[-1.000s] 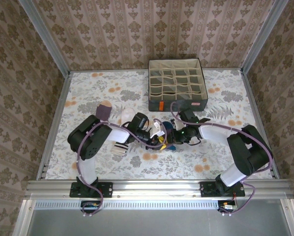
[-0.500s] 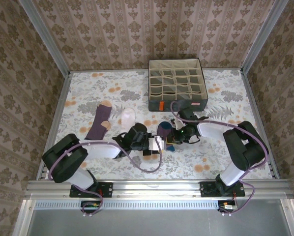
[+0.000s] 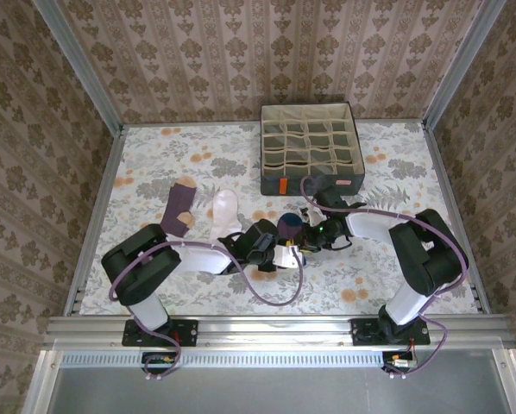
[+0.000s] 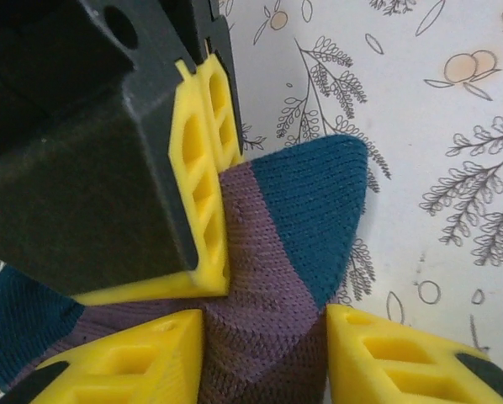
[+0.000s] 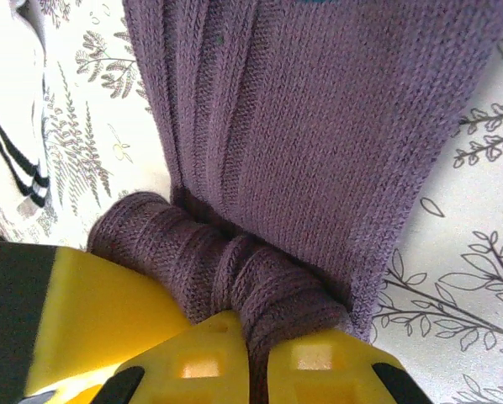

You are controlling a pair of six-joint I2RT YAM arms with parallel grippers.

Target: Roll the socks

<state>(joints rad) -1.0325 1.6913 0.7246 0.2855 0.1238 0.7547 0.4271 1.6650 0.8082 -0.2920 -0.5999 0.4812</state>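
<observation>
The purple knit sock with a teal heel [image 3: 288,226] sits in the middle of the flower-print table cover [image 3: 396,276], a little in front of the grey cloth box with beige grid cells [image 3: 311,148]. Both arms meet over it.

The right gripper [image 5: 253,330] is pinched tight on one end of this sock. That end is already curled into a small fat roll, and the rest of the sock lies flat beyond it. The left gripper [image 4: 264,324] comes in from the other side. Its two yellow fingers [image 4: 150,358] stand on each side of a folded bit of the sock near the teal heel. They seem to squeeze it, though it is hard to see how firmly.

A second ago the left arm [image 3: 198,254] was bent up high and lay partly over the white sock with dark stripes on its cuff [image 3: 225,207]. It has since turned, and its gripper is still at the purple sock. The sock looked longer then, with a teal bit poking toward the near edge. Now it still lies mostly flat, with one end rolled. I think that means the roll is growing but is not done.

The white sock and the purple sock with a tan heel [image 3: 179,207] lie flat to the left, side by side, not rolled yet.
</observation>
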